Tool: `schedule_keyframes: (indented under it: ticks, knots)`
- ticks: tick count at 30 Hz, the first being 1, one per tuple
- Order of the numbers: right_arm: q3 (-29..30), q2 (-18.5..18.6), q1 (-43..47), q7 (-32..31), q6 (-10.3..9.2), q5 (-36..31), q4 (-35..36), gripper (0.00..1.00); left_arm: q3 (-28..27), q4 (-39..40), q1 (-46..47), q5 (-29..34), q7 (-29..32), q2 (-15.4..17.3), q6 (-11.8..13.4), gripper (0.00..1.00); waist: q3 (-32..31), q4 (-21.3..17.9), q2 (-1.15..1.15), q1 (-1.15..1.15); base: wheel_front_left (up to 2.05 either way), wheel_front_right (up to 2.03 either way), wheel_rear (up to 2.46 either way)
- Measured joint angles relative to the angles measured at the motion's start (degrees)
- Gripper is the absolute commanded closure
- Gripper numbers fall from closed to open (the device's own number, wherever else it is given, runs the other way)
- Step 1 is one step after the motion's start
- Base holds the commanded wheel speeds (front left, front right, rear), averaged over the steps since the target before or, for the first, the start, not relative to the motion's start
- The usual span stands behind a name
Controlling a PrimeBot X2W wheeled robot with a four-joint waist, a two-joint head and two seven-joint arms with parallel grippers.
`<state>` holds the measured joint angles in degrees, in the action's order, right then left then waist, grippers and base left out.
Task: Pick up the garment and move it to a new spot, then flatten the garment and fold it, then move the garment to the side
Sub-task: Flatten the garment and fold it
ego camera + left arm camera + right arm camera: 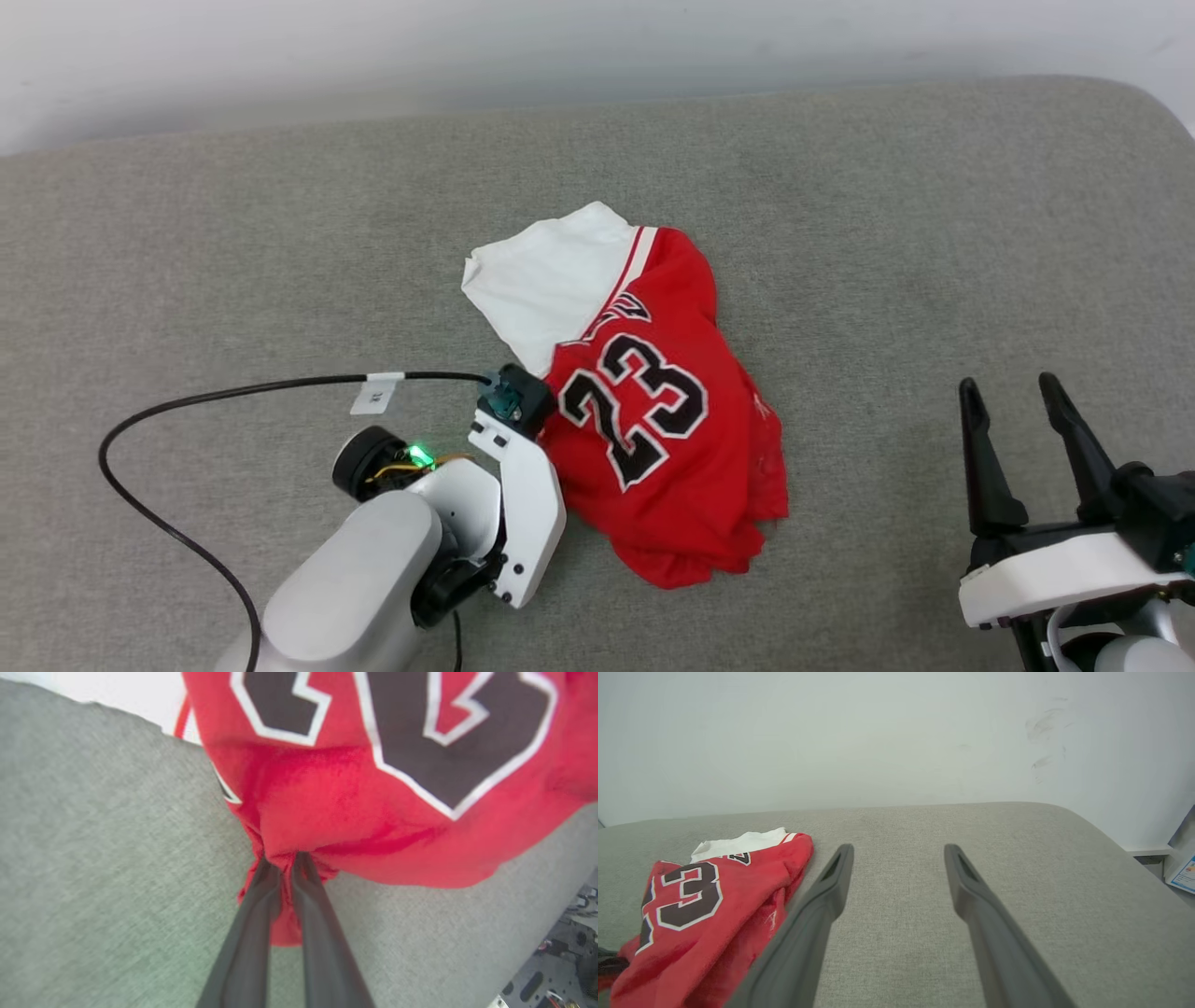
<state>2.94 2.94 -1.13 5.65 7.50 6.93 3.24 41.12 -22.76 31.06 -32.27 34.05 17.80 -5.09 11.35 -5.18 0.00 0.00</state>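
The garment (653,401) lies crumpled, number 23 up, at centre frame on the grey padded surface (280,233), not yet flattened or folded; the opening pick-up appears to be under way. The left jaws are pinched nearly closed on a red fold at its left edge. The right jaws, spread wide, sit at lower right, well apart from it.
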Motion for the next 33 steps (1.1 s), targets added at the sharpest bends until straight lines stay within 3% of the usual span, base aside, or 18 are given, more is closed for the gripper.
schedule_keyframes:
  ticks: [5,12,16,17,19,20,21,22,25,33]
  knots:
    - [0.6,0.01,0.14,0.27,0.0,0.09,-0.15,0.0,-3.04,8.31,-0.87,1.92,-6.11,3.55,3.36,1.0,-1.01,1.94,0.0,0.0,0.0,0.0,0.0]
    - [1.37,-0.01,0.64,-0.08,0.0,0.05,0.19,0.0,-9.18,20.46,-13.39,-0.41,-8.0,10.6,11.47,1.0,-2.8,4.71,0.0,0.0,0.0,0.0,0.0]
    - [1.31,0.0,1.15,-0.15,0.0,0.04,0.38,0.0,-11.25,21.95,-23.59,-4.66,-7.16,11.71,15.24,1.0,-3.69,5.61,0.0,0.0,0.0,0.0,0.0]
    - [1.1,0.0,1.2,-0.3,0.0,0.0,0.41,0.0,-11.77,21.6,-29.45,-8.4,-6.97,10.77,16.25,1.0,-4.32,5.81,0.0,0.0,0.0,0.0,0.0]
    - [0.92,0.0,1.23,-0.43,0.0,-0.02,0.44,0.0,-11.46,21.11,-32.2,-10.33,-6.95,9.58,16.19,1.0,-4.73,5.76,0.0,0.0,0.0,0.0,0.0]
    - [0.82,-0.01,1.25,-0.49,0.0,-0.02,0.46,0.0,-11.27,20.85,-32.86,-10.98,-7.04,8.87,16.1,0.96,-4.94,5.73,0.0,0.0,0.0,0.0,0.0]
    - [0.82,0.0,1.31,-0.65,0.0,-0.02,0.48,0.0,-11.01,20.63,-33.12,-11.03,-7.53,8.4,15.88,0.53,-5.15,5.7,0.0,0.0,0.0,0.0,0.0]
    - [0.85,0.0,1.41,-0.67,0.0,-0.04,0.52,0.0,-10.85,20.42,-33.12,-10.94,-8.26,8.03,15.84,0.0,-5.4,5.7,0.0,0.0,0.0,0.0,0.0]
    - [1.13,0.0,1.96,-0.92,0.0,-0.35,0.65,0.0,-10.96,20.19,-32.94,-9.0,-13.0,6.17,16.29,0.0,-6.38,5.81,0.0,0.0,0.0,0.0,0.0]
    - [1.74,0.0,4.13,-2.44,0.0,-0.74,1.74,0.0,-14.5,22.1,-29.35,-2.08,-28.65,4.97,18.55,0.0,-10.13,6.44,0.0,-0.01,0.0,0.0,0.0]
